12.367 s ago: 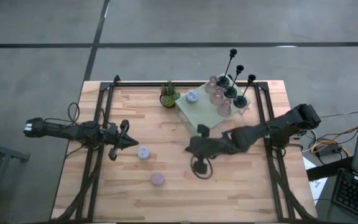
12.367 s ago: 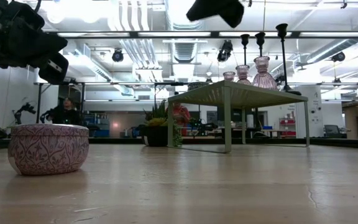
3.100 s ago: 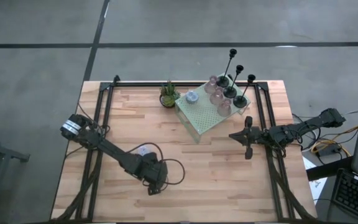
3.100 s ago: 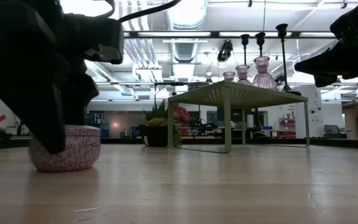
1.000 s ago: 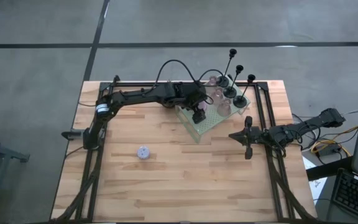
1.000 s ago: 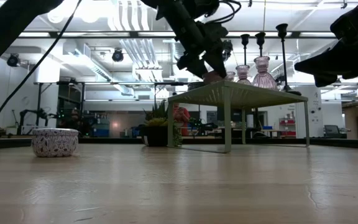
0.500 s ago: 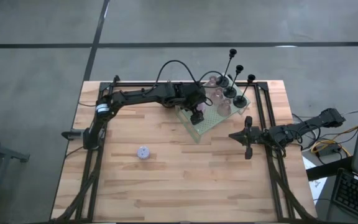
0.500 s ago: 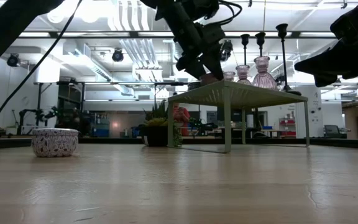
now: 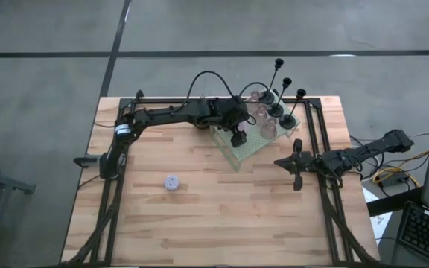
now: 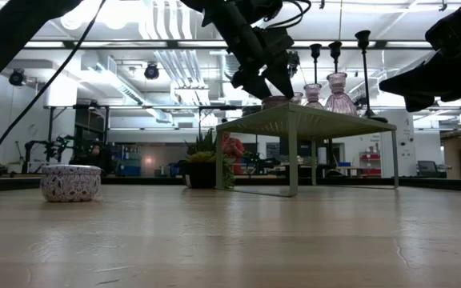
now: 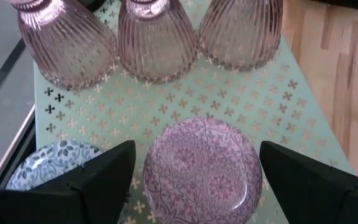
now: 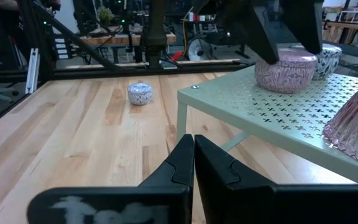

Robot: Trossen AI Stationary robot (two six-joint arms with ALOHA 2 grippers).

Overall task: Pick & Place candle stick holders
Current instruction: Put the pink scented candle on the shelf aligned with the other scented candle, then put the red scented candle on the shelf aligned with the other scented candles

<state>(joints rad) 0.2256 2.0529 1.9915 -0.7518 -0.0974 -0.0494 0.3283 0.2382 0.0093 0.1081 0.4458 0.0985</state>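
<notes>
Left gripper (image 11: 194,180) over the platform (image 9: 248,141), jaws spread wide either side of the pink holder (image 11: 202,163). Holder sits flat on the platform, not gripped; in the low view the fingers straddle it just above the deck. Looks like a release just made.

Right gripper (image 12: 193,155) shut, empty, parked off the platform's right corner, well above the table (image 9: 199,223).

Where the holders are:
- Blue holder (image 11: 53,163) on the platform, just beside the pink one.
- Three glass cups (image 11: 157,37) in a row behind the pink holder, close to it.
- Three black holders (image 9: 285,97) at the platform's far corner.
- One small holder (image 9: 171,182) alone on the bare table, well apart from the rest; likely next to fetch.

Risks, as I judge them:
- Lifting off at a slant could catch a finger on the pink holder's rim and drag it into the blue one or toward the platform edge.
- Pulling up toward the cups could knock one; they stand close together and would bump each other or the black stems.
- The cable looping off the left arm hangs near the tall stems; a wide swing might snag.

Plant (image 9: 201,113) sits beside the platform's left corner, under the left arm's way back.
</notes>
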